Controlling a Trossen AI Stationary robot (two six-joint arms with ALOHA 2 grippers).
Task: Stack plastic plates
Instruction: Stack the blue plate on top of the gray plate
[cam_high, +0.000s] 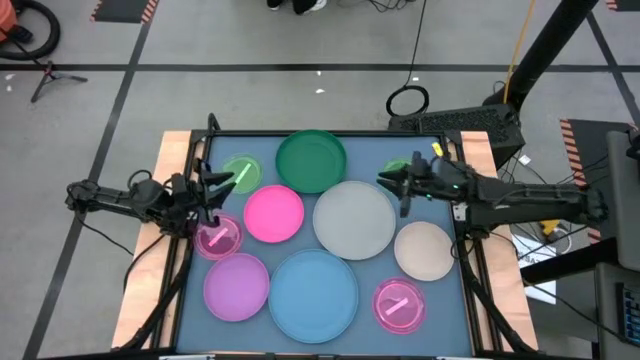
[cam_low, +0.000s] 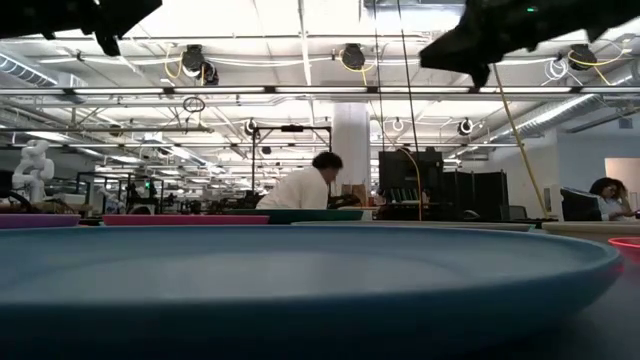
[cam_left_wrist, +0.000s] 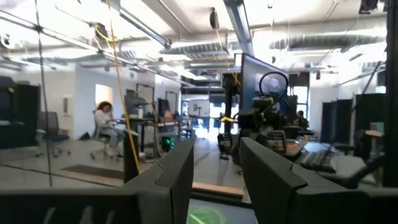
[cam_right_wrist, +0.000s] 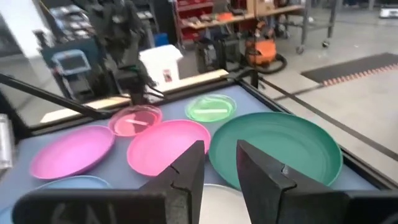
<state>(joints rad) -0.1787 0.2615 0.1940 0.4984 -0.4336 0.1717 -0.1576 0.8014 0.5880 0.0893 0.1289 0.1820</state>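
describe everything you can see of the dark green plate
The dark green plate is round and shallow, smooth plastic by its look, with a raised rim and a flat floor. It lies upright and empty at the far middle of the blue mat, nothing stacked on it. Its near edge seems to meet the hot pink plate and the grey-white plate. No gripper touches it.

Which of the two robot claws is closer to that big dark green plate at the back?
The right gripper is nearer, just off the rim of the dark green plate on the right-arm side. The left gripper sits farther off, beyond the small translucent green plate.
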